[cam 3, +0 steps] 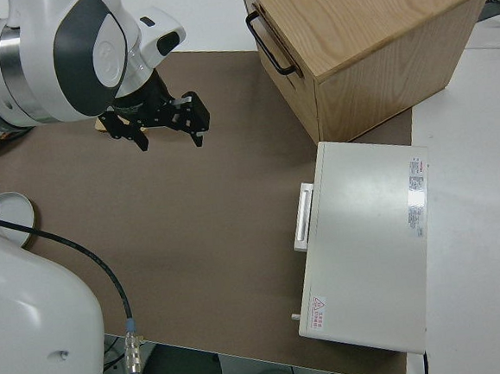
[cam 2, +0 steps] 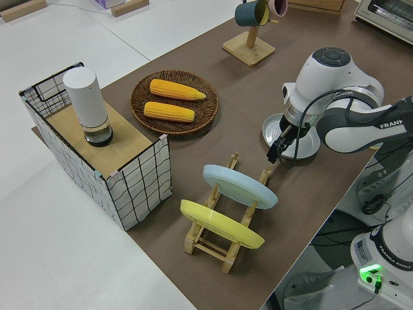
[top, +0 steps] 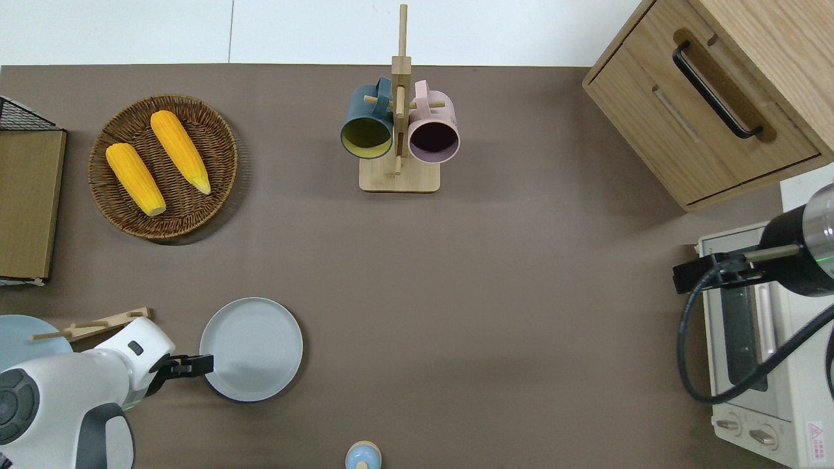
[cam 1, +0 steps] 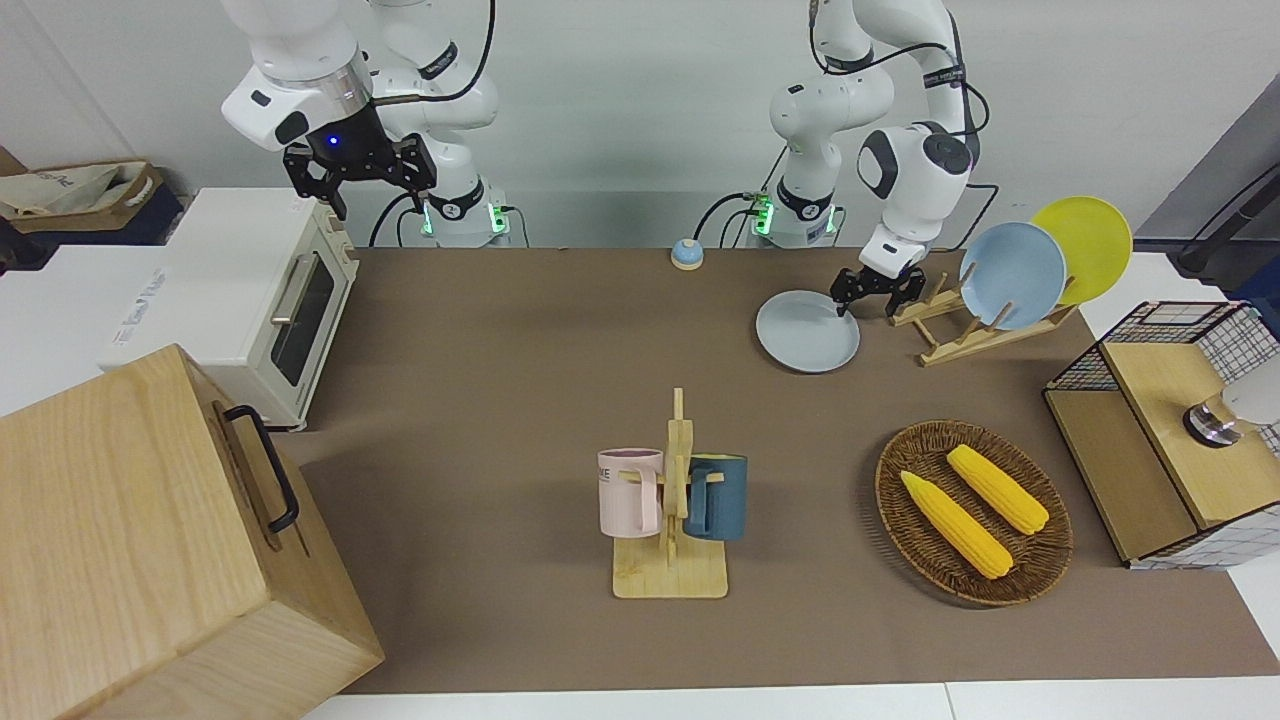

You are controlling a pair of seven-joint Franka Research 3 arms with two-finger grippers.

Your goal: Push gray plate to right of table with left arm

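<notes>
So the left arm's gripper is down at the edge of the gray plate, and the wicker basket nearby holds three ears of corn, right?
Not quite. The wicker basket holds two ears of corn, not three; the overhead view shows both lying side by side. The rest stands: the left gripper is down at the edge of the gray plate.

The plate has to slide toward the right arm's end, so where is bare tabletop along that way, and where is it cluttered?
Bare table runs from the gray plate to the toaster oven, bordered by the mug rack and small bell. Crowded: the left gripper, dish rack and corn basket.
</notes>
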